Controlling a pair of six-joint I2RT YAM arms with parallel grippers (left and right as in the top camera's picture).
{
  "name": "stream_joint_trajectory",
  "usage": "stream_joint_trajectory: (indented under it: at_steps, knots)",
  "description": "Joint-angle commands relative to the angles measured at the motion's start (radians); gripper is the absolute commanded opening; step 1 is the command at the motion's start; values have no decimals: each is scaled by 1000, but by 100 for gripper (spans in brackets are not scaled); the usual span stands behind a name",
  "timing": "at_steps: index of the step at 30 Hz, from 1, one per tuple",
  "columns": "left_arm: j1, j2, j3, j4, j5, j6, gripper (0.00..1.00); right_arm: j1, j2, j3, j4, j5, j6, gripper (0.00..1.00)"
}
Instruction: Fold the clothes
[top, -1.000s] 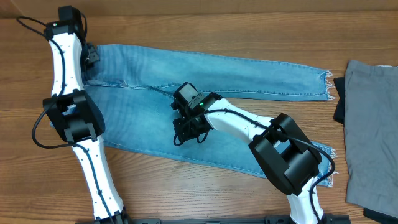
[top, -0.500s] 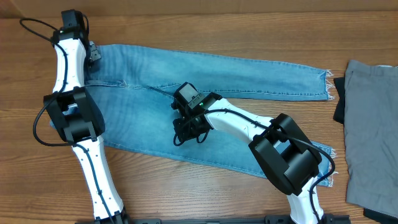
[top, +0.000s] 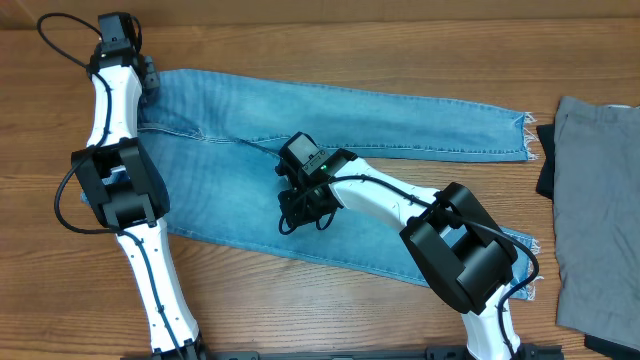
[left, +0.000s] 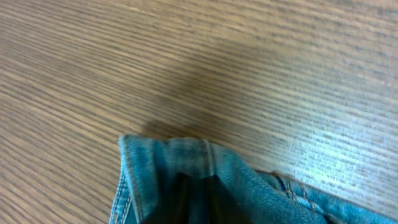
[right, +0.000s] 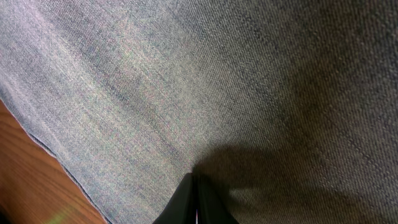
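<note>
- Fingers first, from overhead: the right gripper (top: 297, 212) is pointing down onto the middle of the jeans (top: 400, 110), near the crotch, and its jaws are looking clenched together.
- Over at the far left, the left gripper (top: 148, 76) is sitting at the waist corner of the jeans, right on the denim's edge. From up here I'm not making out whether its jaws are pinching or released.
- The jeans are lying spread across the wooden table (top: 300, 40), waist to the left. One leg is running along the far side to a frayed hem on the right, and the other is angling toward the near right, under the right arm.
- A gray garment (top: 595, 200) is lying at the right edge, with a dark piece (top: 546, 160) peeking out beside it.
- Left wrist view now: the dark fingers (left: 186, 202) are showing at the bottom edge, with the stitched corner of the jeans (left: 249, 186) bunching around them above the table (left: 186, 62). Gripping or letting go, I cannot tell.
- Right wrist view: the fingers (right: 186, 202) are meeting tip to tip, clamped tight and touching the denim (right: 217, 74). Whether any cloth is caught between them isn't showing. A strip of table (right: 31, 180) is peeking in at lower left.
</note>
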Motion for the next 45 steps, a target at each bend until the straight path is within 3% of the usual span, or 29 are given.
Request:
stream_joint_trajectory:
  at_steps: [1, 2, 4, 8, 14, 16, 18, 22, 26, 28, 29, 31, 36, 39, 42, 45]
  knots:
    - [0, -41, 53, -39, -19, 24, 19, 7, 52, -70, -26, 56, 3, 4]
    - [-3, -62, 80, -66, -30, 19, 19, 7, 52, -74, -19, 56, 3, 4]
    - [-10, -103, 122, -114, -53, -18, 36, 7, 52, -74, -16, 55, 3, 7]
    - [-17, -228, 174, -258, 11, -197, 59, 7, 51, -66, 16, 55, 2, 17]
    - [-18, -318, 174, -434, 300, -257, 61, -41, 22, 131, -85, 56, -2, 19]
    - [-23, -314, 174, -527, 346, -242, 62, -76, 13, 227, -127, 55, -1, 28]
    - [-27, -303, 171, -608, 345, -242, 63, -112, 12, 305, -161, 55, 6, 47]
    - [-29, -278, 134, -727, 345, -240, 61, -215, 12, 378, -199, 56, 10, 49]
    - [-22, -265, 83, -747, 341, -211, 57, -330, 12, 377, -208, 56, 10, 43]
    - [-15, -264, 66, -756, 343, -212, 57, -388, 12, 377, -208, 55, 9, 31]
    - [-13, -264, 57, -766, 343, -208, 58, -415, 13, 377, -208, 56, 8, 17]
    - [-13, -264, 43, -787, 342, -185, 58, -465, 14, 372, -207, 55, 5, 4]
    - [-18, -264, 3, -818, 351, -159, 56, -496, 28, 371, -185, -37, -49, 4]
    - [-24, -264, -23, -815, 360, -154, 50, -470, 33, 371, -150, -133, -82, 4]
    - [-29, -264, -46, -816, 384, -130, 38, -422, 33, 371, -96, -158, -82, 4]
    - [-34, -264, -72, -816, 387, -130, 16, -367, 36, 371, -38, -148, -81, 4]
